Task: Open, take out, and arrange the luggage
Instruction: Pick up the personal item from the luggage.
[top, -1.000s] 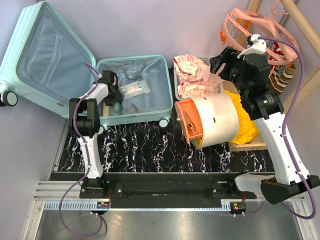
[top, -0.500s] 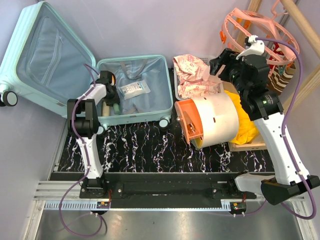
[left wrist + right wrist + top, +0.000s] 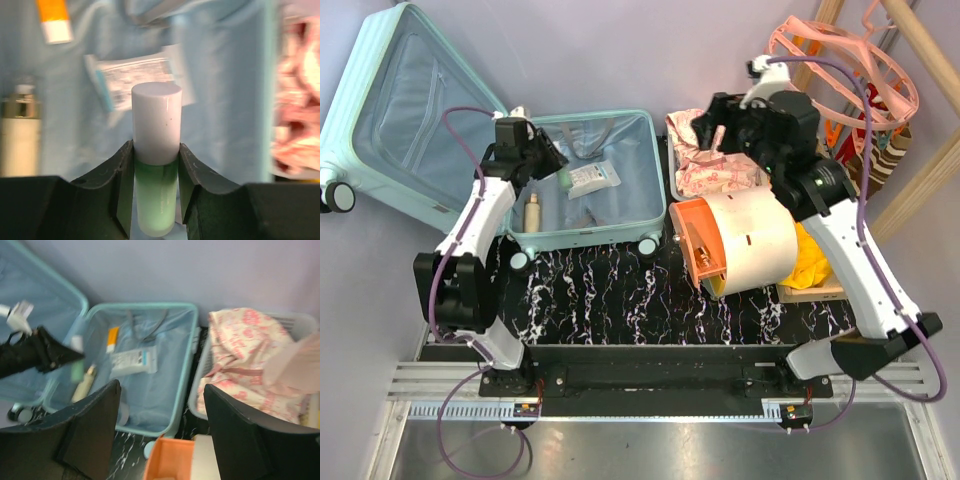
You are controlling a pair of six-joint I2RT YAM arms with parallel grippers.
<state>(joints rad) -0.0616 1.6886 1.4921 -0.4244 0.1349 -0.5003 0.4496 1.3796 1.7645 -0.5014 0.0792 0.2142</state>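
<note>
Luggage [image 3: 625,205] open, pouch [image 3: 590,178] and cream bottle [image 3: 532,212] inside; left fingers [image 3: 122,182] tight on green bottle [image 3: 156,160], right fingers [image 3: 95,435] apart.

luggage [image 3: 592,236] open from above, lid [image 3: 410,110] leaning back at left, basket [image 3: 299,318] just beside luggage's right wall

The right gripper [image 3: 162,390] shows as two dark fingers at the bottom of the frame, set wide apart. Between and above them lies the open luggage [image 3: 145,305], its mint rim around grey-blue lining and its lid in the upper left. On the lining lie an orange-and-white tube [image 3: 113,339], a clear packet [image 3: 132,361] and a cream bottle [image 3: 84,384]. From the left edge the left gripper [image 3: 74,356] reaches in, a blurred pale green bottle [image 3: 77,372] at its tip. At right, a white basket [image 3: 300,320] holds pink patterned cloth [image 3: 240,360]. An orange edge [image 3: 170,460] shows at the bottom.
</note>
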